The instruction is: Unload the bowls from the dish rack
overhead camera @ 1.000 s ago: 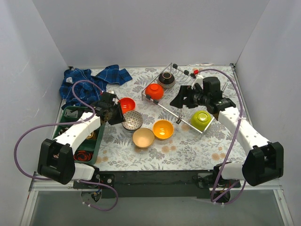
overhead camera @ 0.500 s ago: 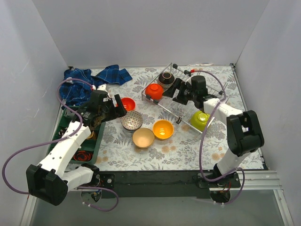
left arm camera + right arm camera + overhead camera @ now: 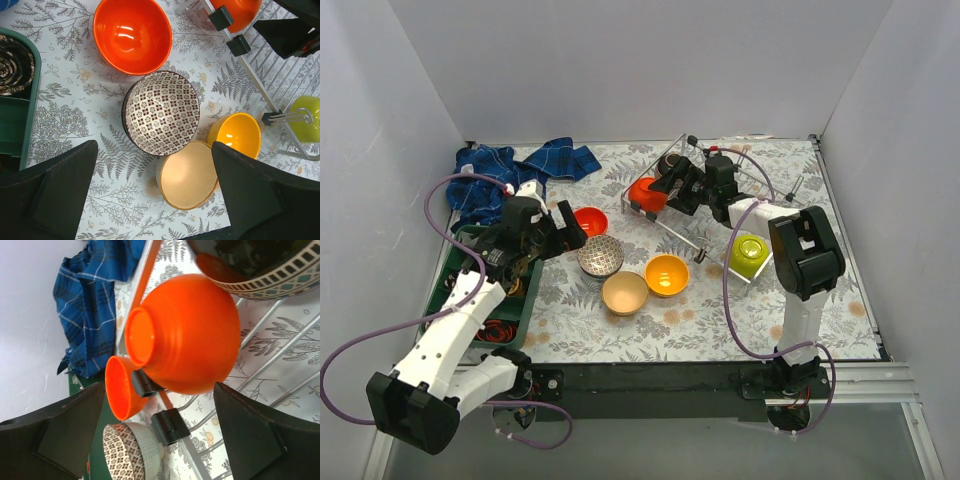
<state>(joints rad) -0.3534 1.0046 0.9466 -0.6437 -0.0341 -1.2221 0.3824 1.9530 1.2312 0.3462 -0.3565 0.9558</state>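
Four bowls stand on the table: red-orange, white-brown patterned, beige and yellow-orange. My left gripper hovers open above them with nothing held; its wrist view looks down on the patterned bowl and beige bowl. The dish rack holds a red-orange bowl on its side, a dark brown bowl and a lime green bowl. My right gripper is open just short of the racked red-orange bowl, not touching it.
A green compartment tray lies at the left edge under my left arm. A blue checked cloth is bunched at the back left. White walls close in three sides of the table.
My left gripper opened, letting go of the patterned bowl, and pulled back up and left. My right arm swung left across the rack to the red-orange bowl, opening fully.
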